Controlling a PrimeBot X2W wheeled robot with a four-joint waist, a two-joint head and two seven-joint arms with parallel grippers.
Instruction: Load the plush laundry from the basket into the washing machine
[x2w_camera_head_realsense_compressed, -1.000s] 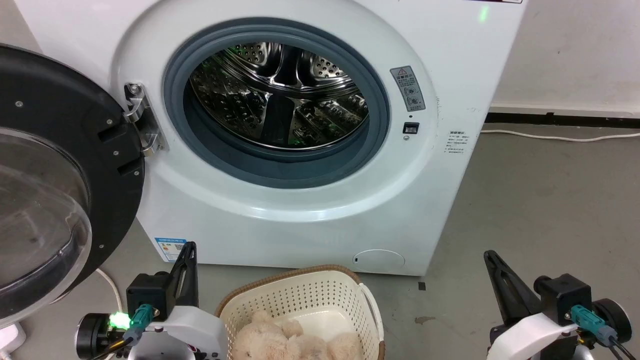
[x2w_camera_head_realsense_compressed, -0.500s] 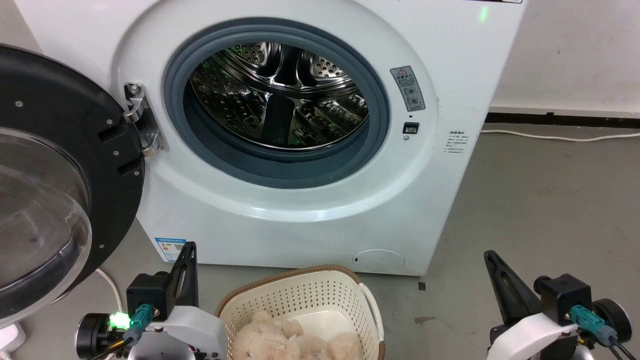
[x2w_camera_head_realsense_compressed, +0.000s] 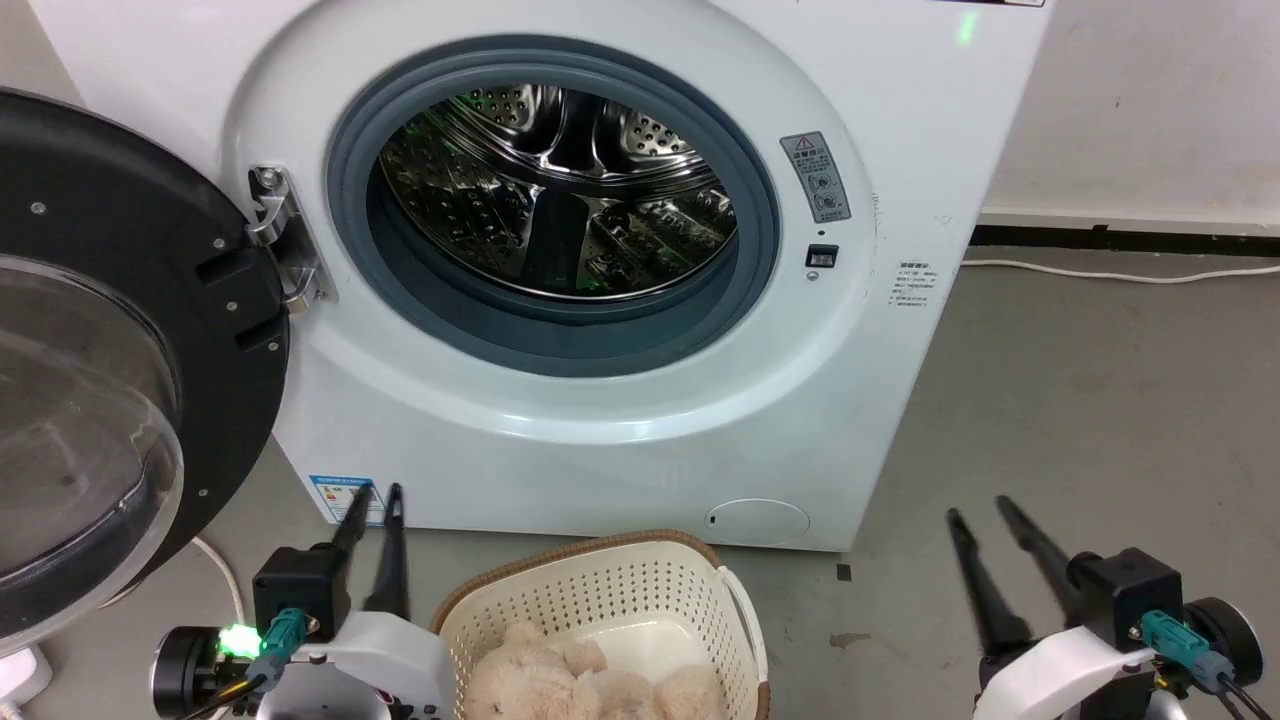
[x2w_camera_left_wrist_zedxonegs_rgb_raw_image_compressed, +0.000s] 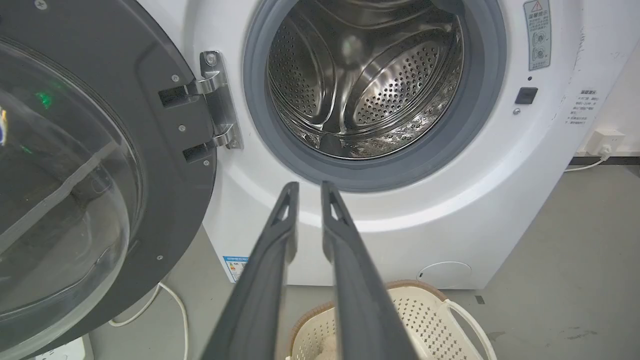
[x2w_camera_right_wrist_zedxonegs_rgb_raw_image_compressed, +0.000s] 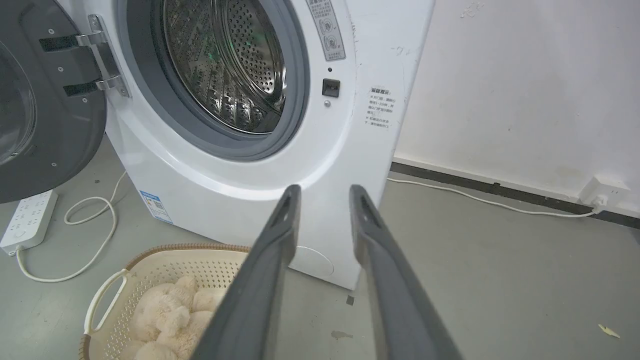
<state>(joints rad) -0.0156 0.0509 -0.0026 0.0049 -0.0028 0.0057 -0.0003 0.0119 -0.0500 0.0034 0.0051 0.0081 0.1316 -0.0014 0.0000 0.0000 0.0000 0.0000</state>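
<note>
By my reading, nothing had been loaded yet. The washing machine (x2w_camera_head_realsense_compressed: 620, 440) stood with its round door (x2w_camera_head_realsense_compressed: 120, 250) swung wide to the left. Its steel drum (x2w_camera_head_realsense_compressed: 560, 200) looked bare of laundry, as far as the glare inside allowed. On the floor just before it sat the basket (x2w_camera_head_realsense_compressed: 600, 590). The plush laundry (x2w_camera_head_realsense_compressed: 580, 685) lay in its bottom, a cream-beige heap of shaggy, rounded lumps bunched together. The left gripper (x2w_camera_head_realsense_compressed: 375, 492) and right gripper (x2w_camera_head_realsense_compressed: 979, 508) flanked the basket, jaws slightly parted and empty. Grasp, lift and drop were all left to do.
</note>
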